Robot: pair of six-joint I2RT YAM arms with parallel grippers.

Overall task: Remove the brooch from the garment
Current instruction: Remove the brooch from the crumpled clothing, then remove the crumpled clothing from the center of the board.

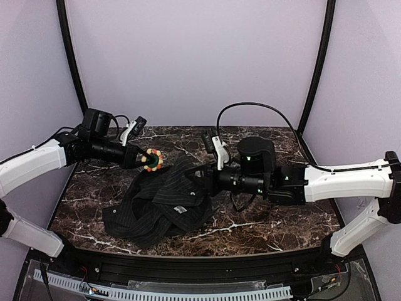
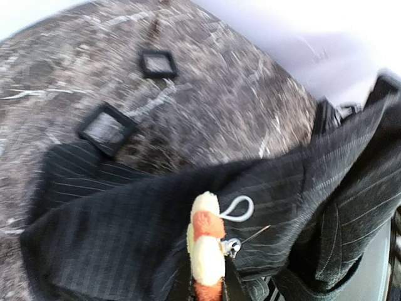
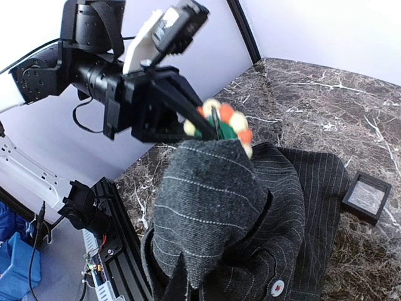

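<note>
While the brooch (image 1: 153, 160) is clenched in the left gripper (image 1: 145, 158), left of centre in the top view, it is held just beside the fold of the garment (image 1: 169, 204) pinched by the right gripper (image 1: 202, 172). Its pin is pointed right, toward the cloth, so a leftward pull is judged necessary. Orange and cream petals are shown.

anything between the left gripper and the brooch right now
Nothing visible. The left gripper is shut on the brooch, at the raised fold of the garment, which the right gripper holds up. Whether the brooch is still pinned through the garment is unclear.
</note>
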